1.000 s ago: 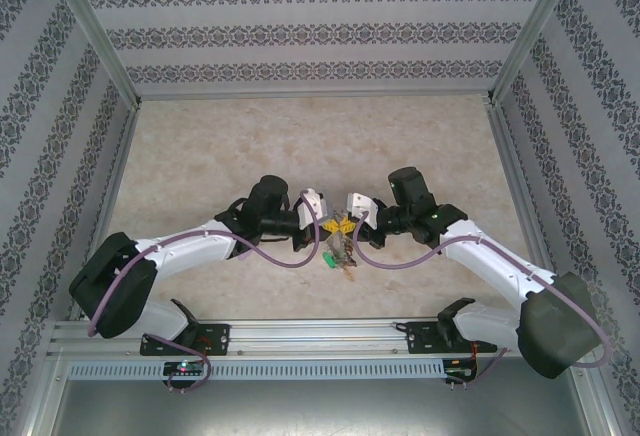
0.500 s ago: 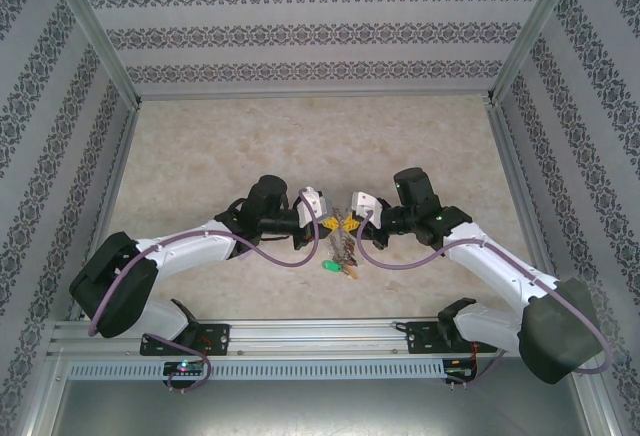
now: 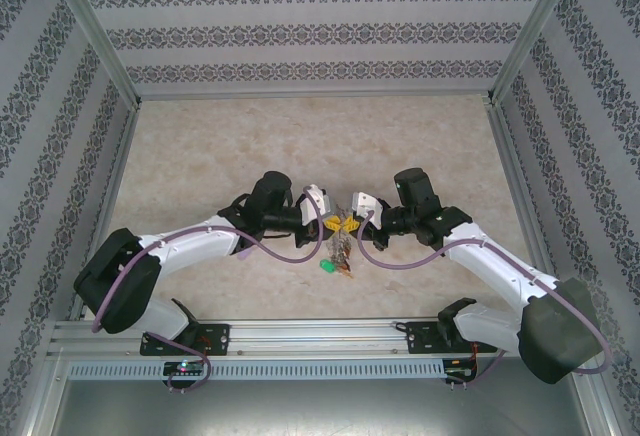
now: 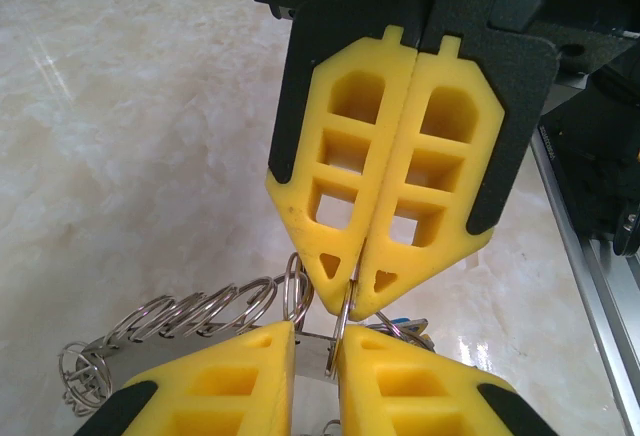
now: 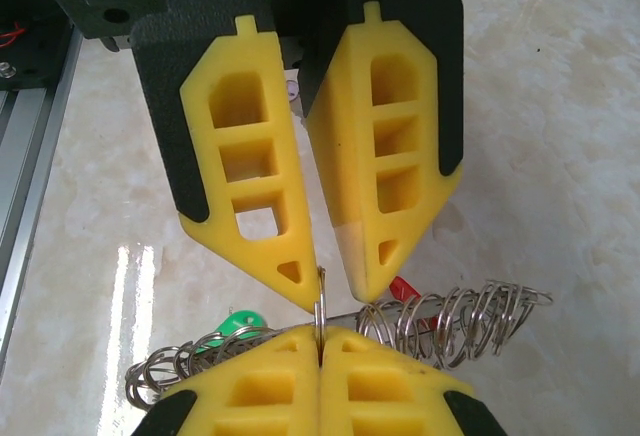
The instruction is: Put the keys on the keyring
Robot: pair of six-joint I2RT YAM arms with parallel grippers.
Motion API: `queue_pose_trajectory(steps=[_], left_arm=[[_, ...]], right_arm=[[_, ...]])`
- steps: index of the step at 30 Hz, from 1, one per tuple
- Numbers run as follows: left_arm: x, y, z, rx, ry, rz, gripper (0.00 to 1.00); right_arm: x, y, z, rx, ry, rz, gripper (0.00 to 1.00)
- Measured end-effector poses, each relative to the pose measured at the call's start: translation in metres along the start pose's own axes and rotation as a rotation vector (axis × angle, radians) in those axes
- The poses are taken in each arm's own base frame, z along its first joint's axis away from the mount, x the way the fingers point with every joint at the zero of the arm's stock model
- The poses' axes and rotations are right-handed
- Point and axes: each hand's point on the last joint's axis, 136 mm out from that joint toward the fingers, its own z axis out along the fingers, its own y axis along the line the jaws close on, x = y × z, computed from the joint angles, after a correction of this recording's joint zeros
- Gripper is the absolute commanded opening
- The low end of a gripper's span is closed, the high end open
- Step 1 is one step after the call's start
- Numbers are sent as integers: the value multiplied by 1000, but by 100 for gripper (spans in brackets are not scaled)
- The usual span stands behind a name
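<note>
One crosswise keyring (image 5: 450,321): right gripper (image 5: 320,341) pinches its loop (image 5: 321,306), left gripper (image 5: 338,294) slightly parted.

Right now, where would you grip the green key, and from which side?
Take the green key by its plastic head, the one part poking clear of the loops on the keyring. Come from the near left, probably, since the head juts that way in the top view; its shank is hidden among them.
</note>
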Motion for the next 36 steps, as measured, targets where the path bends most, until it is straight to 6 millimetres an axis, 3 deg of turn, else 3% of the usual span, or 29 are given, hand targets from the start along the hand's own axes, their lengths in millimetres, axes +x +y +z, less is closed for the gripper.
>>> queue_pose_trajectory(steps=[18,22,25,29,32,36], left_arm=[[3,-2,4,35,33,-10,17],[3,-2,4,38,34,-10,11],[3,-4,4,47,35,-13,0],[3,-5,4,52,36,-9,0],[3,-4,4,50,37,-9,0],[5,-1,3,29,43,-9,0]], right_arm=[[-1,1,1,-9,-6,23,0],[-1,1,1,-8,-6,27,0],[-1,0,1,-6,-7,32,0],[-1,0,0,-2,-5,42,0],[0,-1,0,3,-2,47,12],[-3,-4,-2,26,-7,36,18]])
